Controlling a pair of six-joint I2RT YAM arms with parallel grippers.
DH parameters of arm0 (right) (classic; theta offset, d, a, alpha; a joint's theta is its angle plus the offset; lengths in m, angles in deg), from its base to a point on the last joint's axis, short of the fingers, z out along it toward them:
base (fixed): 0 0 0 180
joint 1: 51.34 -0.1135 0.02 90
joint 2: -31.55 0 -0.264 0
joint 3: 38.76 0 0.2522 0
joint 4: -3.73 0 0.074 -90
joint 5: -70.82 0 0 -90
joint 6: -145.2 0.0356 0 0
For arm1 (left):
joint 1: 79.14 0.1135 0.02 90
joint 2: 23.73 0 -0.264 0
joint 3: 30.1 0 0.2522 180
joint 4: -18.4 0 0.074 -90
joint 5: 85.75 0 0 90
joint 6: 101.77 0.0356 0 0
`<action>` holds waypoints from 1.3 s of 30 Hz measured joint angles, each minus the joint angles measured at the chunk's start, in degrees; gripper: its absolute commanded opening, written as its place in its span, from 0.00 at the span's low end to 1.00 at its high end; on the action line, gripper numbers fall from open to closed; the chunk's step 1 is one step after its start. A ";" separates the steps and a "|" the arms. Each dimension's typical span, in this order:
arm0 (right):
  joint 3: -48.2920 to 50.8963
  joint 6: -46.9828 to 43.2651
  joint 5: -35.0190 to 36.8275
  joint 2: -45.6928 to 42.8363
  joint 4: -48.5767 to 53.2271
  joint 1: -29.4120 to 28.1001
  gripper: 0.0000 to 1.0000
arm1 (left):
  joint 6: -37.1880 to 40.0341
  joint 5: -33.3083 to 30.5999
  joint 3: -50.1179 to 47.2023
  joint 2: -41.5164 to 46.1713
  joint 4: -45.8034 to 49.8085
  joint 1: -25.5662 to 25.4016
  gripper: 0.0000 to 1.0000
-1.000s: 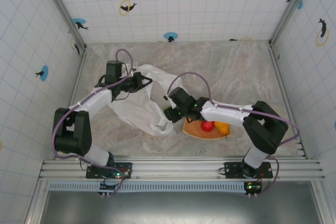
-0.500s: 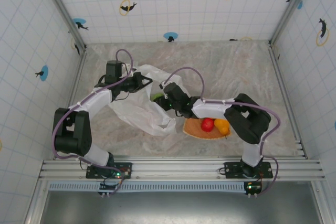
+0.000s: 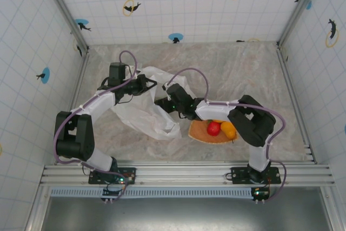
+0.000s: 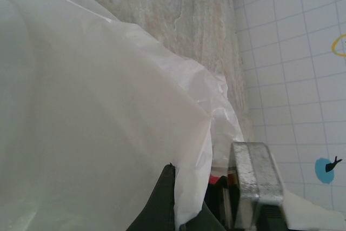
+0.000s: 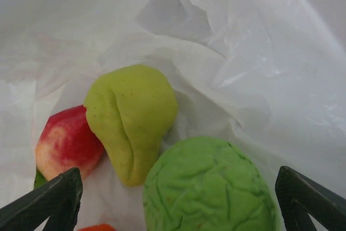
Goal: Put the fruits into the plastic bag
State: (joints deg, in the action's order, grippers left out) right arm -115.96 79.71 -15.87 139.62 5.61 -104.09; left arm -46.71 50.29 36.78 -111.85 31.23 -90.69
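Because the right gripper [image 3: 161, 101] reaches into the mouth of the plastic bag [image 3: 141, 116], the overhead view hides its tips. From the right wrist its fingers [image 5: 46, 204] stand wide apart, holding nothing. A wrinkled green fruit [image 5: 208, 187] lies between them, cut off at the bottom edge. Inside the bag beside it sit a yellow-green fruit [image 5: 132, 117] and a red-pink fruit [image 5: 67, 142] — half hidden. The left gripper [image 3: 146, 84] is pinched on the bag's rim. A red fruit [image 3: 214, 129] and an orange fruit [image 3: 229, 130] rest on the orange tray [image 3: 201, 134], partly covered by the right arm.
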 measured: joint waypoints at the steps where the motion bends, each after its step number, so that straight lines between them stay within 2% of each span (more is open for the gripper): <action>1: 0.20 -0.17 -0.04 -0.98 0.83 0.00 0.93 | 0.00 -0.02 0.00 0.00 0.00 0.00 0.00; 17: 10.40 -6.54 -0.28 -25.51 17.03 0.20 0.73 | 0.00 -0.24 0.00 0.00 0.02 1.92 0.00; 21: 12.33 -5.81 0.31 -28.59 19.69 3.82 0.64 | 0.00 -0.24 0.00 0.00 0.00 1.92 0.00; 24: 13.81 -2.95 -0.17 -28.68 19.96 6.21 0.59 | 0.00 -0.42 0.00 0.00 0.02 1.92 0.00; 28: 13.94 2.23 -1.75 -26.80 20.28 5.81 0.54 | -0.17 -1.14 -0.07 0.04 0.00 2.80 0.00; 34: 13.79 10.10 -2.82 -21.42 20.31 4.37 0.53 | -1.29 -2.10 -0.61 0.28 0.02 5.79 0.00; 39: 10.91 13.86 -0.17 -16.57 21.75 2.99 0.53 | -1.33 -2.16 -0.68 0.28 0.02 6.10 0.00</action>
State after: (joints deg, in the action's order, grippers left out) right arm -105.05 93.57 -16.04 123.05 27.36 -101.10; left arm -48.04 48.13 36.10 -111.56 31.25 -84.59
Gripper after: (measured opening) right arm 0.530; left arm 0.045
